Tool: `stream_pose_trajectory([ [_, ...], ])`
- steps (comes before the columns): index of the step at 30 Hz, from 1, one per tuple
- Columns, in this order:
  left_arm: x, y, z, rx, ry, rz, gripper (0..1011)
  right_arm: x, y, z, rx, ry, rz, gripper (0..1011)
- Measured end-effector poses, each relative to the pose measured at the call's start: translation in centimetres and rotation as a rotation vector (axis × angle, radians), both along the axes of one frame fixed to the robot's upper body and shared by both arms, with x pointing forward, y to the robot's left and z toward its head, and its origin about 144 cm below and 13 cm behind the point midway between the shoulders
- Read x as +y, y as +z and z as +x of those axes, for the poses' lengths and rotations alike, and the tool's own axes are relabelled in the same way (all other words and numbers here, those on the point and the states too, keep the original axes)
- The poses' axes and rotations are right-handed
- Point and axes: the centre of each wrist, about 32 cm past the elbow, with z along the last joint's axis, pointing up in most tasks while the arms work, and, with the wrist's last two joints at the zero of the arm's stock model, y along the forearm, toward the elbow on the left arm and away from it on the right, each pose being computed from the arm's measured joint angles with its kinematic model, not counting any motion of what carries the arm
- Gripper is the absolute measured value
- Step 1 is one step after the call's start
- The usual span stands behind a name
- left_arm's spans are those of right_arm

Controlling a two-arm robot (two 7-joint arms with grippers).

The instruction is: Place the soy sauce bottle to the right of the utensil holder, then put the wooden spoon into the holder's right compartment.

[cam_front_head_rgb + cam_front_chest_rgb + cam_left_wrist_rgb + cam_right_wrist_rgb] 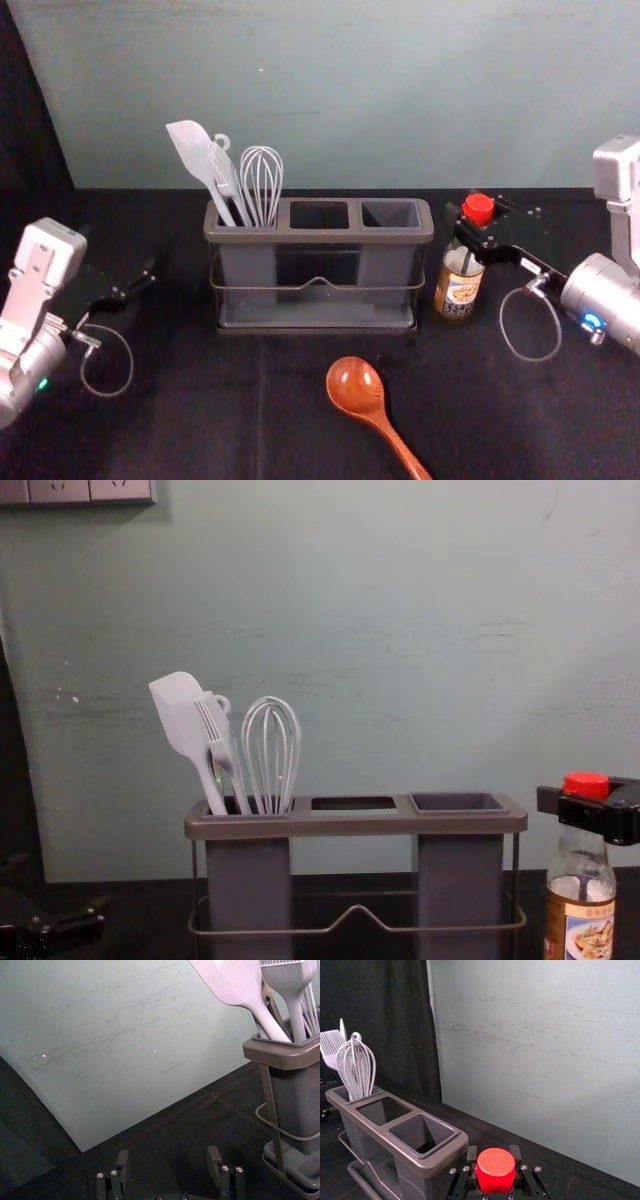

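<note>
The holder [318,237] is left of the right pincer [470,213]. The left pincer [148,275], past the holder, is spread wide. The right pincer squeezes the bottle [460,290]: see-through, red top, food picture, neck partly hidden. Nearer, left of that pincer, the spoon [355,385] has its handle cut off.

Looks like a robot lab

Has a left robot arm [38,270] and a right robot arm [603,297] at either edge of the head view, above a black cloth [200,400] laid flat. Backs onto a scuffed grey-green wall [400,90], with a black curtain [385,1020] at upper left in the right wrist view and a socket panel [75,492] at upper left in the chest view. Borrows kitchen character from the utensil holder [320,237] near the head view's centre.
</note>
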Motion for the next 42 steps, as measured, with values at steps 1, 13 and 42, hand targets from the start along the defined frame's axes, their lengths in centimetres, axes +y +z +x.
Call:
stream_pose_trajectory([
  [1,0.00,0.00,0.00,0.000,0.000,0.000,1011,0.01,0.01,0.01,0.000,0.000,0.000,388],
  [13,0.00,0.00,0.00,0.000,0.000,0.000,1012,0.16,-0.35,0.40,0.017,0.004,0.004,388],
  [42,0.00,0.00,0.00,0.000,0.000,0.000,1011,0.13,-0.25,0.33,0.013,0.002,0.004,863],
])
